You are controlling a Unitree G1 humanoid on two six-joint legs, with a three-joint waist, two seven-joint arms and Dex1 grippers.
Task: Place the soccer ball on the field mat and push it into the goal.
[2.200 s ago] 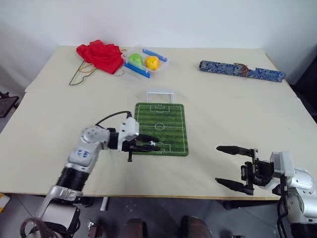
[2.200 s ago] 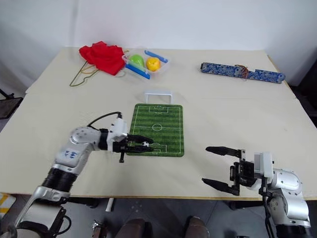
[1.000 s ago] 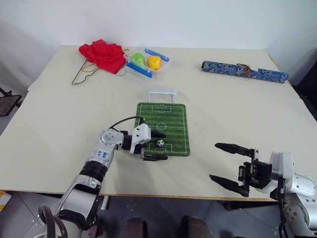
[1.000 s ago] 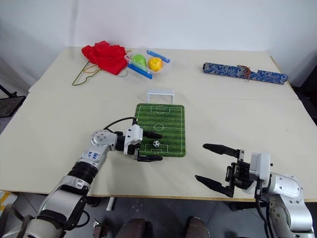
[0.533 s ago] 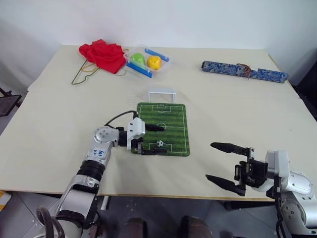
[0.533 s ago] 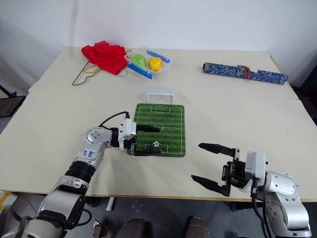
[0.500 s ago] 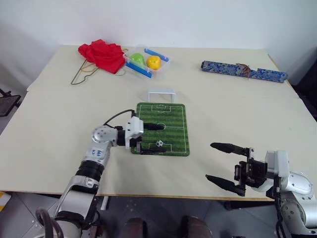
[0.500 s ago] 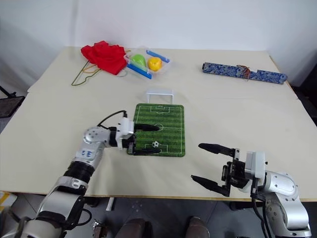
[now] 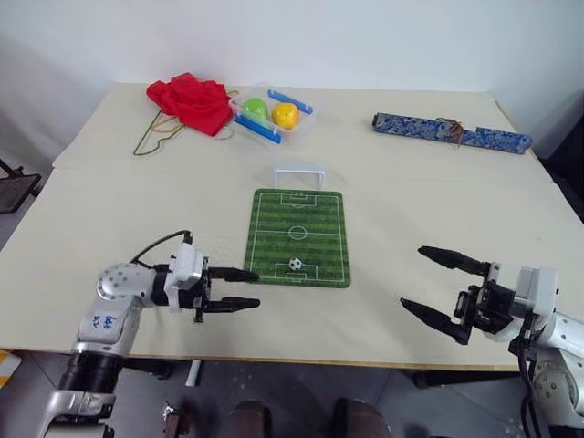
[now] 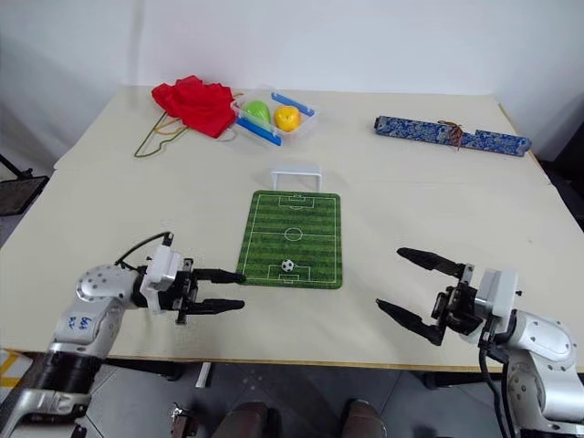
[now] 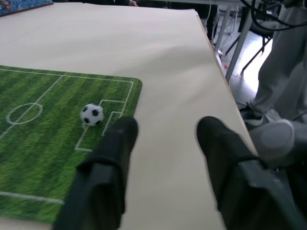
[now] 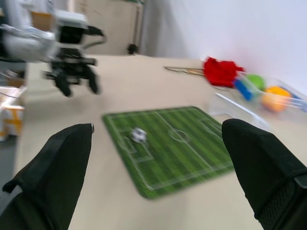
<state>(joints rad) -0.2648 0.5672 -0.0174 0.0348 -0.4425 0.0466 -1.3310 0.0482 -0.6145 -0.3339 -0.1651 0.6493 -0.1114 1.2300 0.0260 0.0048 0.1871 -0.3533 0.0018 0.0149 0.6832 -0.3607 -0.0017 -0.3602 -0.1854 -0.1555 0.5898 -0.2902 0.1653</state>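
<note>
Looking at the head view, I see the soccer ball (image 9: pixel 295 264) resting on the field mat (image 9: pixel 297 235) near its lower edge, with the goal (image 9: pixel 297 172) straight above it at the mat's top end. My left gripper (image 9: pixel 245 289) sits lower left of the ball, empty, fingers a little apart; it is nearer than the wide-spread right gripper (image 9: pixel 427 281) at lower right. I reckon the push must run up-frame along the mat's long axis.
</note>
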